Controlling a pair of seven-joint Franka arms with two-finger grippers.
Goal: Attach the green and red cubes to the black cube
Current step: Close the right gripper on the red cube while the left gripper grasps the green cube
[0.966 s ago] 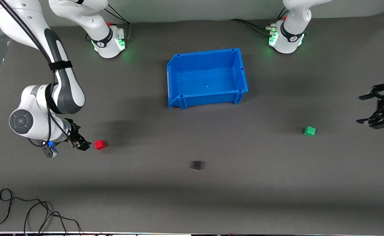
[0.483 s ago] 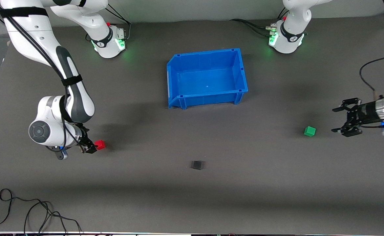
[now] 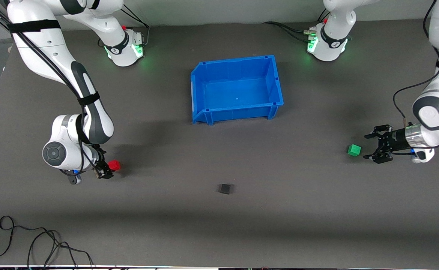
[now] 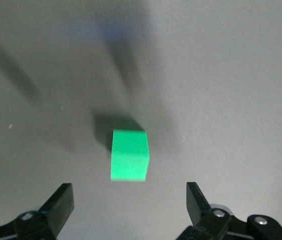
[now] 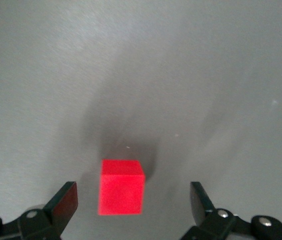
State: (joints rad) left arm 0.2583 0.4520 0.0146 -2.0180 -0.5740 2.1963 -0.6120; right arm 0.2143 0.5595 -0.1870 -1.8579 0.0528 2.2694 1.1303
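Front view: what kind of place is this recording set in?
Probably a robotics lab bench: two arms bolted along a grey mat, a blue bin, small cubes set out, and loose cables at the edge.

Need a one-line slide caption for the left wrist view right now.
Open left tool poised short of the green cube on the grey mat, cube not yet between its fingers.

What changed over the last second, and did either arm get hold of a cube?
Both arms closed in. The right gripper slid up to the red cube, and the left gripper came in from the table's edge toward the green cube. Both are open, a cube lying just ahead of each pair of fingers; neither is gripped. All three cubes, including the black cube, and the blue bin stayed put.
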